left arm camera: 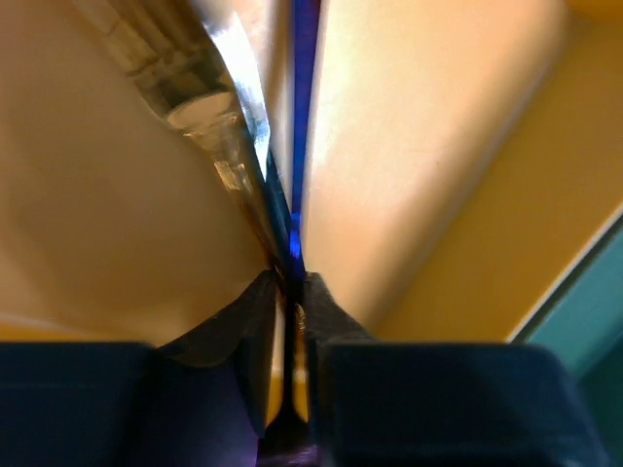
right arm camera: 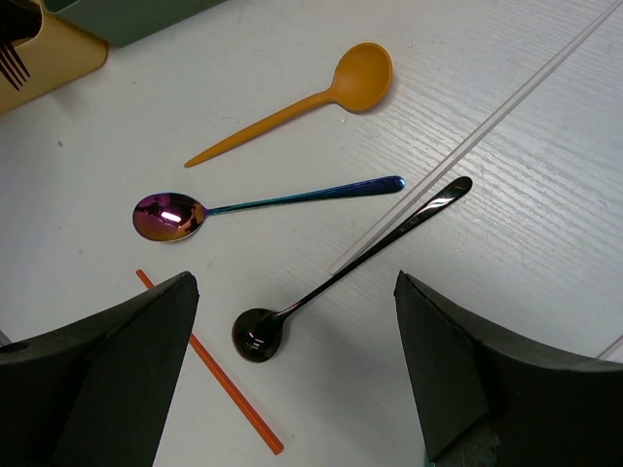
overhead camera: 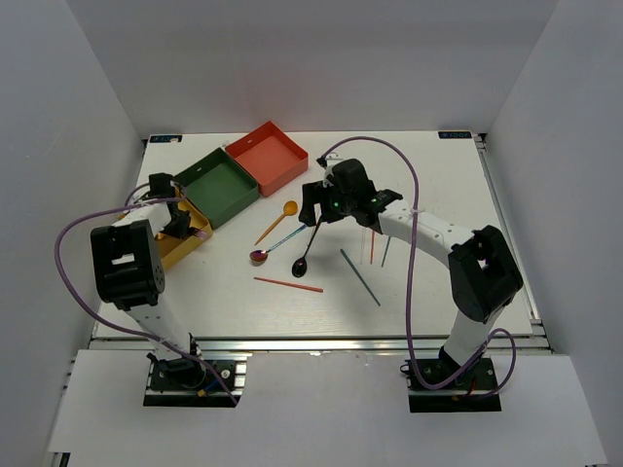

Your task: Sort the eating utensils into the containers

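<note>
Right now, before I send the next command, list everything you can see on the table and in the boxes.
yellow box: one, yellow, table's left edge
dark green box: one, dark green, next along
red-orange box: one, red-orange, farthest back
gold spoon: one, gold, mid-table
iridescent spoon: one, purple-blue, nearer than the gold spoon
black spoon: one, black, below the right claw
black fork: one seen, black, in the yellow box
red chopsticks: two, red, loose on the table
teal chopsticks: two, teal, right of the spoons
silver chopsticks: two, silver, one along the black spoon
iridescent piece: one, blue-silver, in the left claw
left claw: black, over the yellow box, pinching
right claw: black, open
</note>
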`<action>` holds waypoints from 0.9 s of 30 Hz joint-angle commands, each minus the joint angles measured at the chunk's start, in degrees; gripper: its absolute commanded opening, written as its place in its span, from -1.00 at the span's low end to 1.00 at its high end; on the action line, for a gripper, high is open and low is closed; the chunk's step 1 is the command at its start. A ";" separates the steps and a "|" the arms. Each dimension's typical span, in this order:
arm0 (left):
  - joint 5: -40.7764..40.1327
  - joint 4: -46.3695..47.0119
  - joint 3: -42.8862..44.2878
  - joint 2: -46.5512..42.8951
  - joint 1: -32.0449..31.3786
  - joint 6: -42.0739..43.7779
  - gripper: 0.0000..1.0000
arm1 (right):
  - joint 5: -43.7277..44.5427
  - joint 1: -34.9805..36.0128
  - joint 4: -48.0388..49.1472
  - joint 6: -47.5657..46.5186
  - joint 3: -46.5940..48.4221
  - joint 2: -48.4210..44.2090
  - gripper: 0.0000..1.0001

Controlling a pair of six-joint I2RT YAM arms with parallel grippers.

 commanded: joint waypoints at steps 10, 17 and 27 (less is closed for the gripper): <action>-2.16 -1.21 2.85 -7.00 0.94 0.15 -0.83 | 0.88 -0.33 0.57 -0.91 -0.12 -2.66 0.73; -4.72 -3.76 5.50 -8.40 2.00 0.85 -0.82 | 0.18 -0.33 0.74 -0.56 -0.03 -2.66 0.73; -4.20 -1.30 4.79 -5.77 4.81 0.32 -0.55 | -0.53 -0.24 0.83 -0.29 -0.29 -2.93 0.72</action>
